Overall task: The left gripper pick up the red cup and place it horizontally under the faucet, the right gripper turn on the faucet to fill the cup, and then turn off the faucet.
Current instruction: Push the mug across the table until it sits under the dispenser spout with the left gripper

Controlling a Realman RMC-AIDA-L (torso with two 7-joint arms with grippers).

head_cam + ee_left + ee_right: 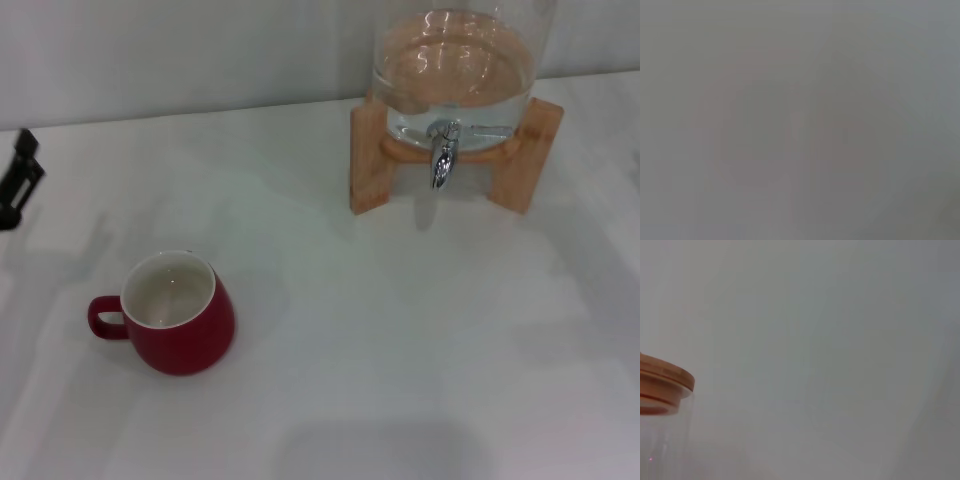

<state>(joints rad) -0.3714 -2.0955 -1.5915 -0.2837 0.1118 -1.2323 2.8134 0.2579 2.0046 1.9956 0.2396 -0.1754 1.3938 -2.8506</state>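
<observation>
The red cup (177, 315) stands upright on the white table at the front left, white inside showing, its loop handle pointing left. The chrome faucet (443, 155) hangs from the front of a clear glass jar (455, 65) on a wooden stand (368, 160) at the back right; its thin lever points right. At the far left edge, a black piece of the left gripper (18, 178) shows, well behind and left of the cup. The right gripper is out of view. The left wrist view is a featureless grey blur.
The white table (400, 330) spreads wide between the cup and the stand. A pale wall runs behind it. In the right wrist view the jar's wooden lid (662, 385) shows at one edge against the plain wall.
</observation>
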